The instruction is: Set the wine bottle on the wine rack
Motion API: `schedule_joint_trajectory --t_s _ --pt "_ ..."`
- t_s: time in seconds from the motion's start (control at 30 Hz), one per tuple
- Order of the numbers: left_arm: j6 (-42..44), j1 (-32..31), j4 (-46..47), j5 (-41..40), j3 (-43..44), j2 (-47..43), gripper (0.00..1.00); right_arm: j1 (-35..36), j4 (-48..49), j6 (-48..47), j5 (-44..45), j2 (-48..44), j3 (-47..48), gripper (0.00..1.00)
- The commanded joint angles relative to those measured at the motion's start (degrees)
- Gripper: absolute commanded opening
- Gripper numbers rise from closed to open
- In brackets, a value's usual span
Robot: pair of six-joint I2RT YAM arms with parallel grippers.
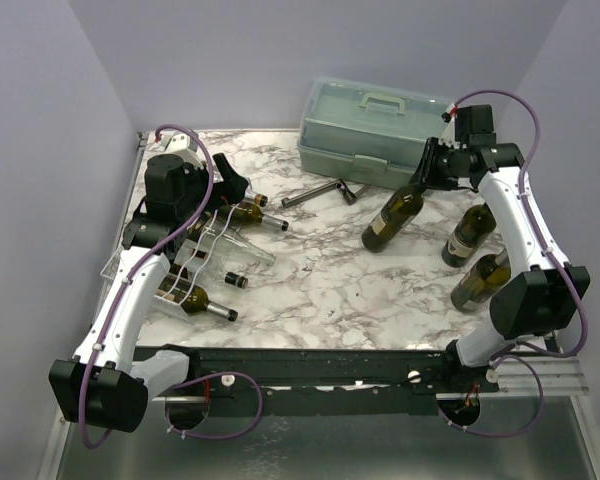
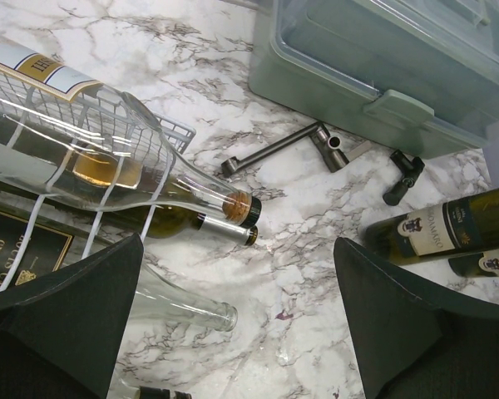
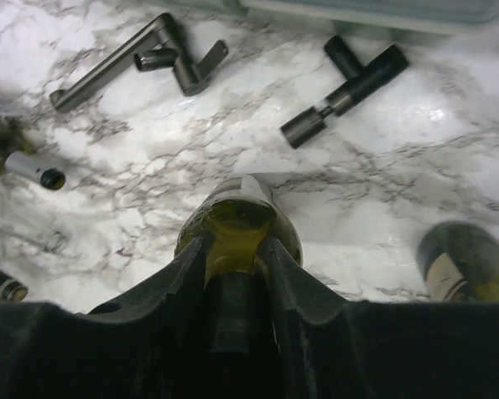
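Neck of the wine bottle (image 3: 237, 212) hidden inside the right hand (image 3: 234, 243); toolbox (image 2: 382, 58) edge-cropped.

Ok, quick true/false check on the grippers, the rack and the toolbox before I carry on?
1. The right gripper is shut on the neck of a wine bottle. True.
2. The left gripper is holding a bottle too. False: it is open, with nothing between its fingers.
3. The wine rack has nothing on it. False: several bottles already lie on it.
4. The lid of the pale green toolbox is closed. True.
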Motion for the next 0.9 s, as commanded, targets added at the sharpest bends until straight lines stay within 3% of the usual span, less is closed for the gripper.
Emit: schedule_joint_trajectory --t_s 0.0,0.4,0.57,0.87 --pt "-0.08 -0.22 1.38 1.27 -0.16 -0.34 0.99 0.91 5.58 3.53 -12.15 -3.87 -3.75 0.01" --pt "-0.02 -0.17 1.38 1.01 -0.16 -1.04 0.99 2.15 18.52 17.35 -27.65 -10.76 -19.40 0.01" --pt "-0.07 -0.17 1.33 0.98 -0.16 -1.30 0.99 2.22 28.78 27.21 -35.42 -13.28 -27.93 0.01" --pt "0.15 -0.18 1.29 0.34 -0.21 -2.01 0.99 5.15 49.15 46.47 -38.75 -15.64 -41.87 0.01"
